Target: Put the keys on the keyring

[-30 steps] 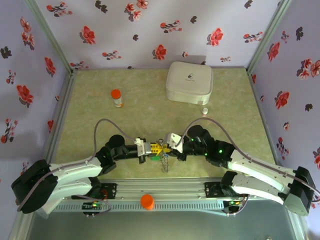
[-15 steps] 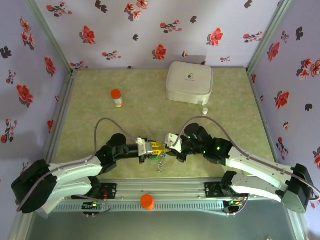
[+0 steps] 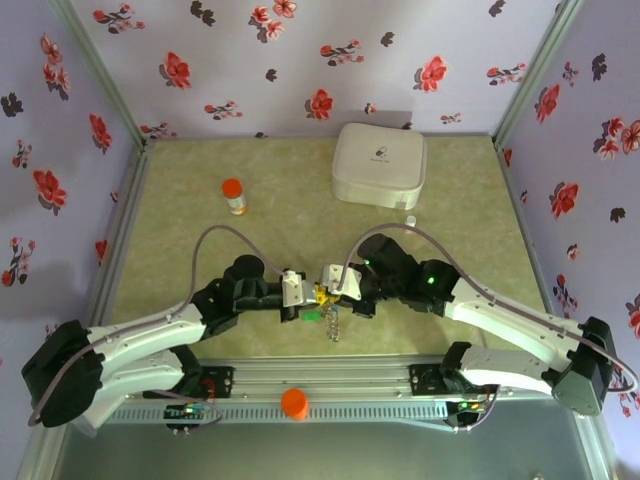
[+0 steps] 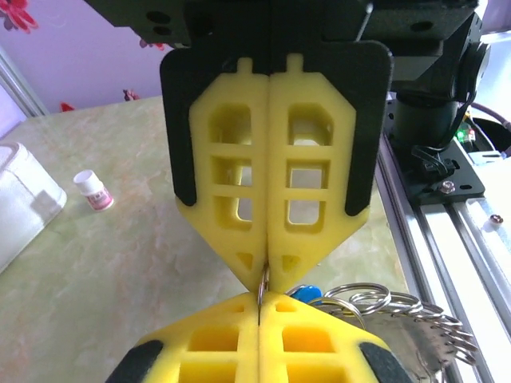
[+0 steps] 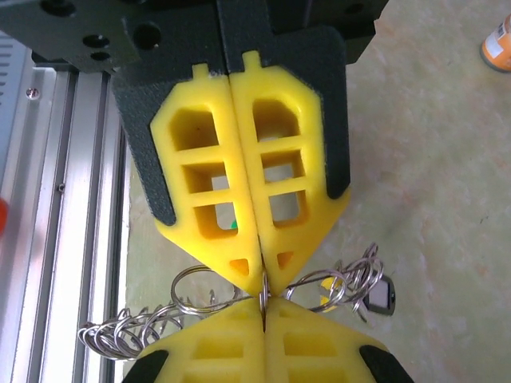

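My left gripper [image 3: 303,293] and right gripper [image 3: 335,287] meet tip to tip well above the table near its front middle. Both are shut on one thin silver ring [image 4: 263,284] of the keyring, which stands edge-on between the two pairs of yellow fingers [image 5: 263,297]. More of the keyring's linked silver rings [image 3: 331,325] dangle below and spread to both sides [image 5: 128,329]. On it hang keys: a blue head [image 4: 306,293], a yellow head [image 5: 329,289], a black head [image 5: 382,294] and a green one [image 3: 311,316].
A white rounded box [image 3: 379,165] sits at the back right with a small white vial [image 3: 410,220] in front of it. An orange-capped bottle [image 3: 233,196] stands at the back left. The metal rail [image 3: 330,385] carrying an orange knob [image 3: 294,402] runs along the near edge.
The left gripper stays shut on the ring, the right has just closed on it, and both have drifted slightly away from the rail. The dangling chain swung left, then back.
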`<action>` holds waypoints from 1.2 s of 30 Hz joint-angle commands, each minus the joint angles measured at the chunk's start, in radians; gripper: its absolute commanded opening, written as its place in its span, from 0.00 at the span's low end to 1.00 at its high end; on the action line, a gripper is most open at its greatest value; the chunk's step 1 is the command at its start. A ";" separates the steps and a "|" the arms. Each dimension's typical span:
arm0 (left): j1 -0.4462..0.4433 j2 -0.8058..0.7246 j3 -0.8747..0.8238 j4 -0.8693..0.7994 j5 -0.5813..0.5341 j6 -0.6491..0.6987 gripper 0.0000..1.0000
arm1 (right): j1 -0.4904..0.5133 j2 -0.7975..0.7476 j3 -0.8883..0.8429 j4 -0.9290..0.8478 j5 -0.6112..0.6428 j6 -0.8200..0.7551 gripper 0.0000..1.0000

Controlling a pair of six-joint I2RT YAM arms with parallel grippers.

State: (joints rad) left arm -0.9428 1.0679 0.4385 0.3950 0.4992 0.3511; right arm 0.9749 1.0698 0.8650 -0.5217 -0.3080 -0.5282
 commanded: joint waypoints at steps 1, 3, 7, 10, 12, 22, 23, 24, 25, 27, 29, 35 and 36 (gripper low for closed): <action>-0.001 0.009 0.028 -0.025 0.002 0.029 0.00 | 0.005 -0.023 0.023 0.062 -0.053 0.014 0.00; -0.001 0.004 0.014 0.010 0.011 0.021 0.00 | -0.007 -0.060 -0.009 0.104 -0.064 0.037 0.07; -0.001 0.013 -0.035 0.168 0.033 -0.029 0.00 | -0.078 -0.158 -0.103 0.188 -0.143 0.100 0.23; 0.000 0.028 -0.085 0.311 0.033 -0.070 0.00 | -0.102 -0.210 -0.160 0.238 -0.189 0.141 0.26; 0.000 0.041 -0.110 0.400 0.033 -0.098 0.00 | -0.104 -0.230 -0.195 0.273 -0.185 0.164 0.27; -0.001 0.095 -0.134 0.569 0.072 -0.201 0.00 | -0.104 -0.243 -0.271 0.358 -0.189 0.211 0.28; -0.001 0.101 -0.135 0.577 0.078 -0.208 0.00 | -0.104 -0.243 -0.274 0.360 -0.181 0.209 0.28; -0.001 0.104 -0.135 0.581 0.083 -0.214 0.00 | -0.104 -0.242 -0.276 0.364 -0.177 0.211 0.28; 0.000 0.111 -0.134 0.584 0.092 -0.216 0.00 | -0.105 -0.243 -0.275 0.370 -0.176 0.213 0.28; -0.001 0.120 -0.133 0.585 0.106 -0.222 0.00 | -0.104 -0.249 -0.276 0.380 -0.169 0.217 0.27; 0.000 0.127 -0.134 0.588 0.114 -0.225 0.00 | -0.104 -0.260 -0.279 0.384 -0.148 0.217 0.27; -0.002 0.134 -0.135 0.602 0.118 -0.223 0.00 | -0.105 -0.273 -0.287 0.362 -0.106 0.215 0.27; -0.001 0.134 -0.134 0.602 0.121 -0.222 0.00 | -0.104 -0.267 -0.286 0.353 -0.107 0.215 0.27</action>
State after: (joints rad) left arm -0.9424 1.2015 0.3016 0.9176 0.5888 0.1394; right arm 0.8768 0.8059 0.5915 -0.1722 -0.4446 -0.3286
